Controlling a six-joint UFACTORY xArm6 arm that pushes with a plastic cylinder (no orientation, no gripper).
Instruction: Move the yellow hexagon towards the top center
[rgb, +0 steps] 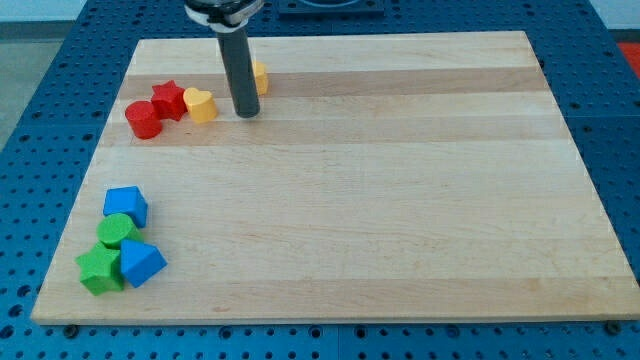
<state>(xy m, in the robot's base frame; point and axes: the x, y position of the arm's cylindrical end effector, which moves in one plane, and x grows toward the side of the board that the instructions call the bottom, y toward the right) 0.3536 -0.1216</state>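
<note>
Taking the red star (169, 99) as my landmark, I go from the view's left. Far below it, near the bottom-left corner of the wooden desk (400, 200), sits a tight cluster: a green star (99, 269) lowest and furthest left, a green cylinder (118, 231) just above it, a blue cube (126, 205) above that, and a blue wedge-like block (141, 263) touching the green star on its right side.

Just left of and slightly below the red star, touching it, stands a red cylinder (144, 119). Just right of the star lies a yellow heart (201, 104), close against it.

Further right of the star, past the heart, my end effector, a plain dark rod with nothing to open or close, comes down from the view's top, and my tip (246, 113) rests on the desk just right of the heart.

Right behind the rod, further right of the star and a little higher, the yellow hexagon (259, 76) peeks out, mostly hidden by the rod; whether the rod touches it I cannot tell. It sits near the desk's top edge, left of centre.
</note>
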